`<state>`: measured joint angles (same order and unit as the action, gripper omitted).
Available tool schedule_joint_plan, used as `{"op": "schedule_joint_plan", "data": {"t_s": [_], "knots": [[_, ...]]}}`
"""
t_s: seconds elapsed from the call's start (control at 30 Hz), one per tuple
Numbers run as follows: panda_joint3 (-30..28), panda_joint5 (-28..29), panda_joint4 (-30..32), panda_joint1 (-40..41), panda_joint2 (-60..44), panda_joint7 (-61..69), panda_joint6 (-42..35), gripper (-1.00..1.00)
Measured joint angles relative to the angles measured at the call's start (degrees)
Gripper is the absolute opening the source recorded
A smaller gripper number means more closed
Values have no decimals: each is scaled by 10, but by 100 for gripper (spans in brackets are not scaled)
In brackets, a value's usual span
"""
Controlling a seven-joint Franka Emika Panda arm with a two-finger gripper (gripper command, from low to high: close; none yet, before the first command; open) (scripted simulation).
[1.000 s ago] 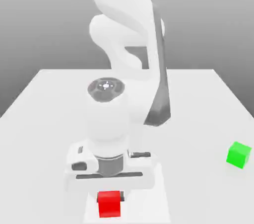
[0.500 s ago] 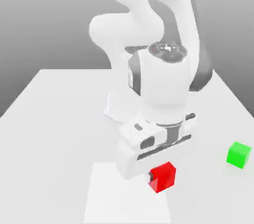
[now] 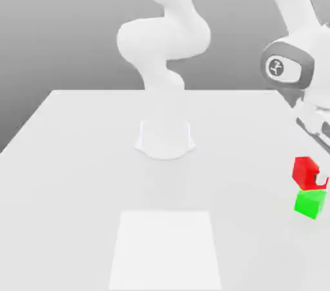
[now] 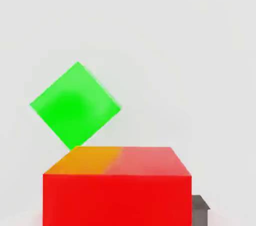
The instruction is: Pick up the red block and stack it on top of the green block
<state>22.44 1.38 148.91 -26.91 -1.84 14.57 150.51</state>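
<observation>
The red block (image 3: 305, 170) hangs in the air at the exterior view's right, with my gripper (image 3: 309, 177) shut on it. The green block (image 3: 310, 204) rests on the white table (image 3: 77, 154) just below it, a small gap between the two. The red block sits slightly toward the exterior view's left of the green one. In the hand view the red block (image 4: 117, 190) is close up, one dark finger (image 4: 200, 206) shows beside it, and the green block (image 4: 75, 104) lies beyond on the table, turned about 45 degrees to the red one.
The arm's white base (image 3: 165, 138) stands mid-table, and the arm arches over to the exterior view's right. A lighter square patch (image 3: 165, 248) marks the table near the front. The green block lies close to the table's right edge.
The arm has swung from the table's front centre to the exterior view's right, carrying the red block up and across until it hangs just over the green block.
</observation>
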Motion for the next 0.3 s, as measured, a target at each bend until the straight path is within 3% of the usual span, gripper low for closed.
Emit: {"op": "schedule_joint_plan", "data": {"t_s": [0.17,0.2,0.3], "knots": [[-24,74,-3,-22,-79,-27,70,-100],[-37,94,-4,-31,-99,-41,87,100],[-37,94,-4,-31,-99,-41,87,100]]}}
